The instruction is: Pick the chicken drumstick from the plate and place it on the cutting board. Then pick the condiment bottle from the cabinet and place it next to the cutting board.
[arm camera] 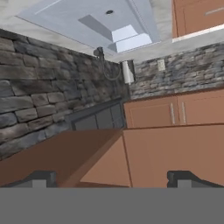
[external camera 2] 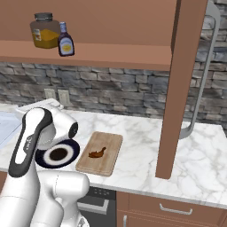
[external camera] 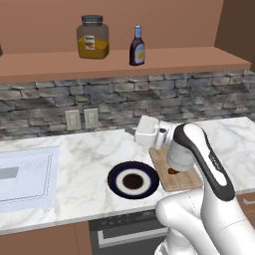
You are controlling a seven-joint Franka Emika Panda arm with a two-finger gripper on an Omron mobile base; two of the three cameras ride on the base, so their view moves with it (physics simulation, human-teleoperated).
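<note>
With the end effector [arm camera: 112, 178] spread apart and holding nothing, I see the chicken drumstick [external camera 2: 97, 153] on the cutting board [external camera 2: 108, 157], the plate [external camera 2: 71, 153] at its nine o'clock, the condiment bottle [external camera: 137, 46] on the cabinet [external camera: 174, 60].

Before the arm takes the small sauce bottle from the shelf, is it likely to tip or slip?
The sauce bottle looks tall and slim on a small base, so a sideways push would probably tip it. Its smooth, glossy body may slip in a loose grip. The jar stands close beside it, so a wide approach could knock that.
</note>
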